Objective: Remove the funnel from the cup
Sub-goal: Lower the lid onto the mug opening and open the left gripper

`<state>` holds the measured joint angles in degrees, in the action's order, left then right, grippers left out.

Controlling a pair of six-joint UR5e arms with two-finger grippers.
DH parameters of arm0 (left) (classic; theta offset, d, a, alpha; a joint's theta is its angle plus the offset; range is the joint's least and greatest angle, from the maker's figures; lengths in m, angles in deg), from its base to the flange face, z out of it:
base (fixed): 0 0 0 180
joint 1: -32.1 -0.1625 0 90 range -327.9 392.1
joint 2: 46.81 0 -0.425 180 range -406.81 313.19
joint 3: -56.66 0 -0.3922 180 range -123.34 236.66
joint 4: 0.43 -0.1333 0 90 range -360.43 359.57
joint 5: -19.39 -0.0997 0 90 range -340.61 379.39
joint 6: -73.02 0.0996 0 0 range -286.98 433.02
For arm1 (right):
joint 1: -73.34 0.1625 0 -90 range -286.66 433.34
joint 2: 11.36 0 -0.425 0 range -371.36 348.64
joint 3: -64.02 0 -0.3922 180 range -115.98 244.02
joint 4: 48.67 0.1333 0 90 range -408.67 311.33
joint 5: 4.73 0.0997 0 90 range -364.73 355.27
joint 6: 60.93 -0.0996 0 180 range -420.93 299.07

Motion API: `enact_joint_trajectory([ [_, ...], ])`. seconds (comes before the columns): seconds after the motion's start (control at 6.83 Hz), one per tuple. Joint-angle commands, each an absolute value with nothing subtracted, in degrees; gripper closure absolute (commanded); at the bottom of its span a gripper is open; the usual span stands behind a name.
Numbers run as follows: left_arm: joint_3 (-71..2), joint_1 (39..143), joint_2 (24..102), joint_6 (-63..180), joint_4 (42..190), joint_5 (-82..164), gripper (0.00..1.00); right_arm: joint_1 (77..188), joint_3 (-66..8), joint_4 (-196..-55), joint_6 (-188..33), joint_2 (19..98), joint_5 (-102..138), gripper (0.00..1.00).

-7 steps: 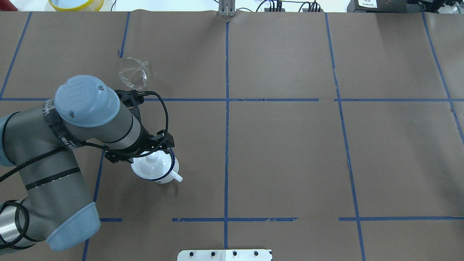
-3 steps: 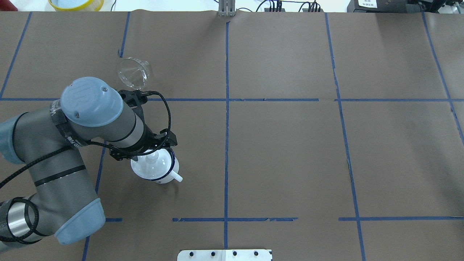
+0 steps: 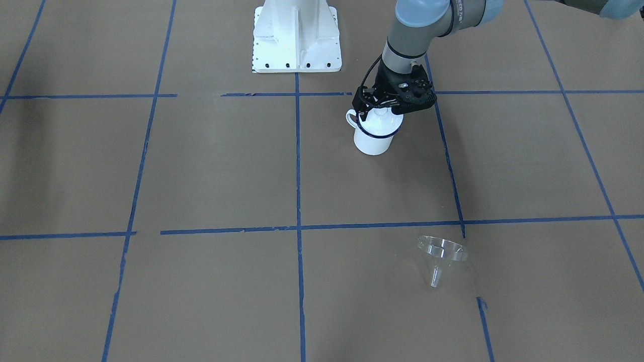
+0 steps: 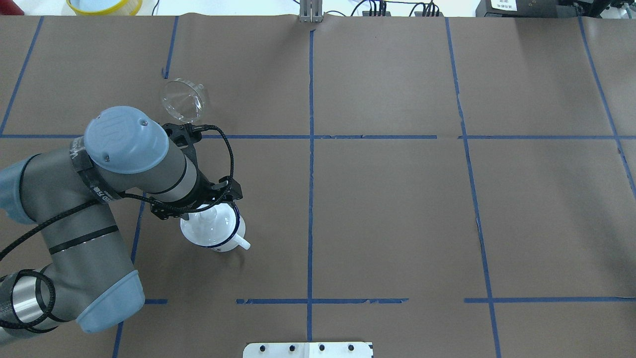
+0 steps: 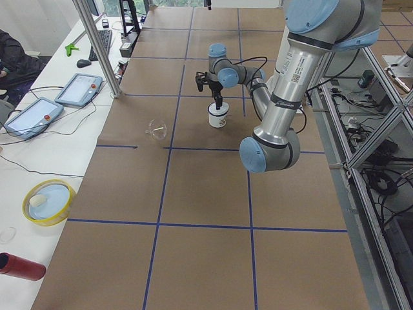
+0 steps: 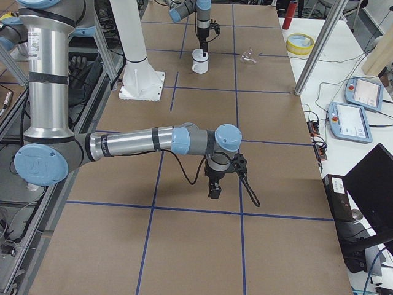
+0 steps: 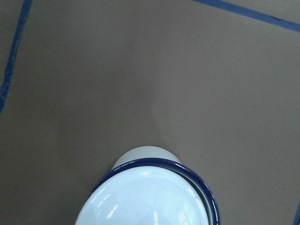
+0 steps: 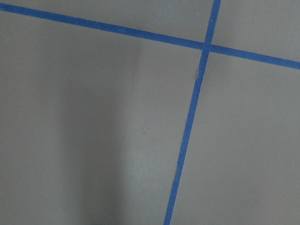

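Observation:
The clear funnel [image 3: 439, 254] lies on the brown table, apart from the cup; it also shows in the overhead view [image 4: 183, 101]. The white cup [image 3: 373, 141] with a dark blue rim [image 7: 154, 164] stands upright, its handle toward the robot base. A white knobbed lid [image 4: 208, 228] sits in its mouth. My left gripper [image 3: 383, 108] hangs straight over the cup at the lid's knob; it is open and not gripping. My right gripper [image 6: 215, 192] shows only in the exterior right view, low over bare table; I cannot tell its state.
The white robot base plate [image 3: 297, 37] stands behind the cup. A yellow-rimmed dish [image 4: 104, 5] and a red can [image 5: 19, 266] sit past the table's far left edge. Blue tape lines [image 4: 310, 149] cross the brown paper.
My left arm's elbow and forearm have shifted a little toward the robot base. The gripper stays over the cup. Cup, lid and funnel have not moved.

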<state>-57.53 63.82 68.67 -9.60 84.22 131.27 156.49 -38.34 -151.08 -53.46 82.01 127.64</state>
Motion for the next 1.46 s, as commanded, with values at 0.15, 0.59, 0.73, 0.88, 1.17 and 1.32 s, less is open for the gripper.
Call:
enact_joint_trajectory([
  [0.15,-57.3,63.7,68.7,-9.6,84.4,131.4,0.00,156.5,-38.3,-151.1,-53.5,82.1,127.6,0.00],
  [0.59,-56.7,63.6,68.7,-9.4,84.5,131.4,0.00,156.5,-38.4,-151.1,-53.5,82.1,127.6,0.00],
  [0.73,-56.5,63.6,68.7,-9.4,85.8,131.4,0.00,156.5,-38.4,-151.1,-53.5,82.1,127.6,0.00],
  [0.88,-56.3,63.6,68.7,-9.4,86.0,131.4,0.00,156.5,-38.4,-151.1,-53.5,82.1,127.6,0.00],
  [1.17,-56.3,63.6,68.7,-9.4,86.0,131.4,0.00,156.5,-38.4,-151.1,-53.5,82.1,127.6,0.00],
  [1.32,-56.4,63.6,68.7,-9.4,86.0,131.4,0.00,156.5,-38.4,-151.1,-53.5,82.1,127.6,0.00],
])
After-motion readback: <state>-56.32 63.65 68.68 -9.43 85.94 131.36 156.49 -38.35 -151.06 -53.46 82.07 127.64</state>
